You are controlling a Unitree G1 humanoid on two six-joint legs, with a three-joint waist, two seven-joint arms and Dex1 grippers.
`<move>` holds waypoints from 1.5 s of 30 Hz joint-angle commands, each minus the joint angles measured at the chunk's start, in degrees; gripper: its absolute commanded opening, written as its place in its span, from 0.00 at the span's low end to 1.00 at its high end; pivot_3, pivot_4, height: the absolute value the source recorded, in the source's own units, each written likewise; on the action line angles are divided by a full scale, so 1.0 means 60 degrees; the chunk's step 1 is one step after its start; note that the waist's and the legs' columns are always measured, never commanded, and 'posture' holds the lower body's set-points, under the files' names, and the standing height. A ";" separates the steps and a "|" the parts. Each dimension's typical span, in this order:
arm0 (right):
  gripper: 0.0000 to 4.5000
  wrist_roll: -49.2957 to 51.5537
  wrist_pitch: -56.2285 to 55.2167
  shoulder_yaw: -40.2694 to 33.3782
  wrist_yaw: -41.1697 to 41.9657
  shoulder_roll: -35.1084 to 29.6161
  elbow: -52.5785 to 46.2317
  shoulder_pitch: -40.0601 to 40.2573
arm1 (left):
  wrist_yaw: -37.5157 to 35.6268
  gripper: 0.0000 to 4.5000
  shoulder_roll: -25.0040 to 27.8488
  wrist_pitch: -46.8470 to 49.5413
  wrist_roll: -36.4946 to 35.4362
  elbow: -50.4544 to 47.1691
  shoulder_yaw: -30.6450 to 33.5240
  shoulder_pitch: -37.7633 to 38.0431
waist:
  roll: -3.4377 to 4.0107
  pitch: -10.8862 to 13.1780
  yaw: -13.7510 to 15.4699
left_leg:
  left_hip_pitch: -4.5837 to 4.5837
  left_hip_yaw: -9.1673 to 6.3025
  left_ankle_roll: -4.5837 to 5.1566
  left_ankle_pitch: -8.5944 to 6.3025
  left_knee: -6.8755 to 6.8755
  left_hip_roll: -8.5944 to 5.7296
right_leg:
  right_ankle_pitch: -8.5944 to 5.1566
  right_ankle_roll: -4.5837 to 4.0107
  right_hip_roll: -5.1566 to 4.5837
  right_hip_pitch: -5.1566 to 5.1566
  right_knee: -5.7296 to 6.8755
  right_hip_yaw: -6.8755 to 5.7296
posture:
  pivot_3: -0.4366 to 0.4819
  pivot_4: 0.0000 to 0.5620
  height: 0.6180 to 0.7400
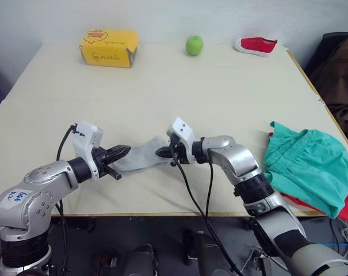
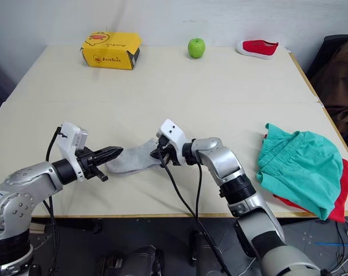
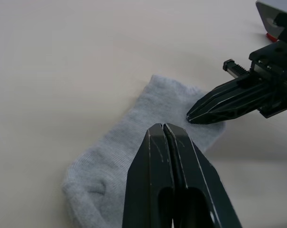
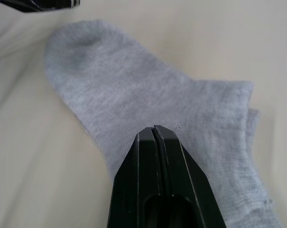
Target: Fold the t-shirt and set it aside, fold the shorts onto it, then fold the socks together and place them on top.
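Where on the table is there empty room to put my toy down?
The big bare middle of the cream table is free, between the yellow cardboard box, green apple and small red shoe at the back and the light grey socks in front. It's crowded by the socks, and where the teal-green shorts lie.

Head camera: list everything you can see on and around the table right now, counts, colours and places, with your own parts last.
Light grey short fabric socks: count unclear (a second edge peeks out in the right wrist view), near table edge between both pincers.
Teal-green fabric shorts: one, right side of the table, lying on the t-shirt.
Bright red fabric t-shirt: one, edge showing under the shorts.
Yellow cardboard box: one, far left.
Green apple: one, far centre.
Small red shoe: one, far right.
Beige table: one.
Dark garment: one, beyond the right table edge.
Left pincer: black, shut, at the socks.
Right pincer: black, shut, at the socks.
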 commanded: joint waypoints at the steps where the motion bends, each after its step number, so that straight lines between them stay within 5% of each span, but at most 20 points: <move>1: 0.00 -0.0124 -0.0381 0.0062 -0.0044 -0.0065 0.0002 0.0102 | -0.0087 0.01 0.0066 -0.0694 0.0479 0.0118 -0.0675 0.0240 | 0.0000 0.0000 0.0015 | 0.0000 0.0000 0.0000 0.0000 0.0000 0.0000 | 0.0000 0.0000 0.0000 0.0000 0.0000 0.0000 | 0.48 0.27 1.00; 9: 0.00 -0.0421 -0.0800 -0.0078 -0.0425 -0.0054 0.0435 0.0180 | 0.0575 0.01 -0.0319 -0.1637 0.1807 0.1556 -0.1752 0.0264 | 0.0000 0.0000 0.0028 | 0.0002 -0.0001 0.0006 0.0002 0.0001 0.0000 | 0.0000 0.0000 -0.0003 0.0004 0.0000 -0.0001 | 0.48 0.27 1.00; 15: 0.00 -0.0585 -0.0907 -0.0176 -0.0665 -0.0288 0.0619 0.0274 | 0.0966 0.01 -0.0066 -0.1759 0.2395 0.2165 -0.1401 0.0807 | 0.0000 -0.0001 0.0006 | 0.0042 0.0005 0.0006 0.0001 -0.0007 0.0000 | -0.0001 -0.0001 -0.0003 0.0029 0.0006 0.0005 | 0.48 0.27 1.00; 25: 0.00 -0.0364 -0.0817 -0.0417 -0.0694 -0.0381 0.0386 0.0431 | 0.0415 0.01 0.0079 -0.0804 0.0527 0.0494 0.0751 0.1400 | 0.0000 0.0000 0.0015 | 0.0244 0.0012 -0.0010 -0.0001 -0.0140 0.0006 | -0.0025 -0.0039 -0.0002 0.0184 -0.0047 0.0011 | 0.48 0.27 1.00; 31: 0.00 -0.0320 -0.0767 -0.0416 -0.0718 -0.0161 0.0390 0.0290 | 0.0577 0.01 -0.0149 -0.0140 -0.0422 -0.0450 0.0608 0.0816 | -0.0001 -0.0001 0.0029 | 0.0232 0.0005 -0.0012 -0.0001 -0.0141 0.0005 | -0.0023 -0.0036 -0.0004 0.0188 -0.0043 0.0006 | 0.48 0.27 1.00; 38: 0.00 -0.0394 -0.0803 -0.0313 -0.0671 0.0068 0.0600 0.0029 | 0.1302 0.01 -0.0456 -0.0210 0.0671 0.0986 -0.0945 0.0093 | 0.0002 0.0001 -0.0003 | 0.0233 0.0009 -0.0019 0.0001 -0.0150 0.0005 | -0.0024 -0.0036 0.0008 0.0180 -0.0039 0.0006 | 0.48 0.27 1.00; 45: 0.00 -0.0506 -0.0850 -0.0197 -0.0586 0.0069 0.0624 0.0085 | 0.1330 0.01 -0.0233 -0.0532 0.1059 0.1498 -0.0351 0.1129 | 0.0002 0.0001 -0.0036 | 0.0233 0.0011 -0.0021 0.0000 -0.0153 0.0008 | -0.0024 -0.0037 0.0007 0.0177 -0.0044 0.0009 | 0.48 0.27 1.00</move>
